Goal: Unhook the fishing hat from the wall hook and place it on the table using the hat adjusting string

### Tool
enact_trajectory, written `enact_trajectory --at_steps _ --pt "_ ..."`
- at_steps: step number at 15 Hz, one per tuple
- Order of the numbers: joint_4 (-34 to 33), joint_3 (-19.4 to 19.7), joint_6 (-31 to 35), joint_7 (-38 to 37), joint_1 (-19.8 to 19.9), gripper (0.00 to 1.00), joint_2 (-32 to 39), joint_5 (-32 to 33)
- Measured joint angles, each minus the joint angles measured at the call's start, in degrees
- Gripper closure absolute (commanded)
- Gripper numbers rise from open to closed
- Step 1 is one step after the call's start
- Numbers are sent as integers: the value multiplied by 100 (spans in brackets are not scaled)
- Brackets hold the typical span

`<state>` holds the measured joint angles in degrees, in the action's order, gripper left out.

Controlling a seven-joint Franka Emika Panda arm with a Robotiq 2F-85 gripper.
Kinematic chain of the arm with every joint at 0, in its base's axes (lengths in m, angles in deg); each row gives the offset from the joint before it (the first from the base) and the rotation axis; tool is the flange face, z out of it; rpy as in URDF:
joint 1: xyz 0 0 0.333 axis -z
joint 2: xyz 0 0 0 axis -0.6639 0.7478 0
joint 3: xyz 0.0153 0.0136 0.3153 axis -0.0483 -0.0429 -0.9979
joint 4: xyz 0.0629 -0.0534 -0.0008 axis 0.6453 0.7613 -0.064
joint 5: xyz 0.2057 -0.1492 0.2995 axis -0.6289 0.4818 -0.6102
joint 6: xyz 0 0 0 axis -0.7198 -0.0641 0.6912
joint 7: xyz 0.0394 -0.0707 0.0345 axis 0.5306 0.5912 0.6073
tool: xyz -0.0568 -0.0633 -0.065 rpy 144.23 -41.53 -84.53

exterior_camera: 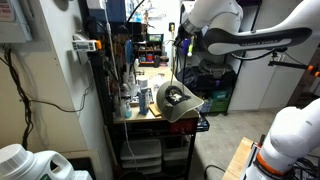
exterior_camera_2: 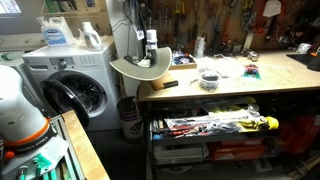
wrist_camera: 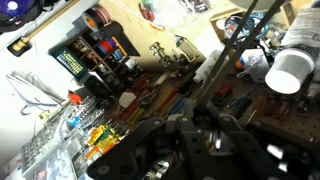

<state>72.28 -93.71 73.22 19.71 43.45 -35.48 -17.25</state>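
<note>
The khaki fishing hat (exterior_camera: 178, 100) is at the near end of the table (exterior_camera: 148, 76), tilted with its darker inside showing and partly over the edge. In an exterior view its brim (exterior_camera_2: 140, 68) overhangs the left end of the wooden tabletop (exterior_camera_2: 235, 88). The thin dark hat adjusting string (exterior_camera: 179, 65) runs straight up from the hat to my gripper (exterior_camera: 181, 40), which is above the hat. In the wrist view the gripper (wrist_camera: 209, 127) looks shut, with the string (wrist_camera: 240, 45) running away from the jaws. I cannot tell whether the hat's weight rests on the table.
Small tools and containers clutter the tabletop, including a white cup (wrist_camera: 290, 68). A tool wall stands behind the table. A washing machine (exterior_camera_2: 70, 85) with detergent bottles (exterior_camera_2: 58, 32) is beside the table end. Open drawers of tools (exterior_camera_2: 215, 126) and plastic bins (exterior_camera: 140, 155) sit below.
</note>
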Motion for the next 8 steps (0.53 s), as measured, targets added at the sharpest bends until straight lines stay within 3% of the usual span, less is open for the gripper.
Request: enact_trajectory --at_steps 5,8 --pt "244 36 479 -382 422 96 23 782" --pt "381 21 521 -1011 736 96 72 1571"
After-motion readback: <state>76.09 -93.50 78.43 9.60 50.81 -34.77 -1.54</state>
